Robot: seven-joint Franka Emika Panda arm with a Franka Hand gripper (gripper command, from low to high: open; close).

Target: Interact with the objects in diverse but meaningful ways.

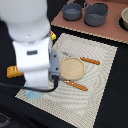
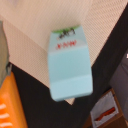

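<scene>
- Currently above pale woven placemat; big white arm blocks much of exterior view.
- Below wrist: pale blue-white rectangular carton, lying flat at mat's edge, beside orange scored bread-like slab.
- Gripper fingers unseen; open or closed, cannot tell.
- Advice: centre over carton, span short sides, descend straight, clear of slab.

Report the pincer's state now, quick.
Pincer: cannot be told; its fingers show in neither view. The wrist view shows only the pale blue carton lying on the mat below.
</scene>
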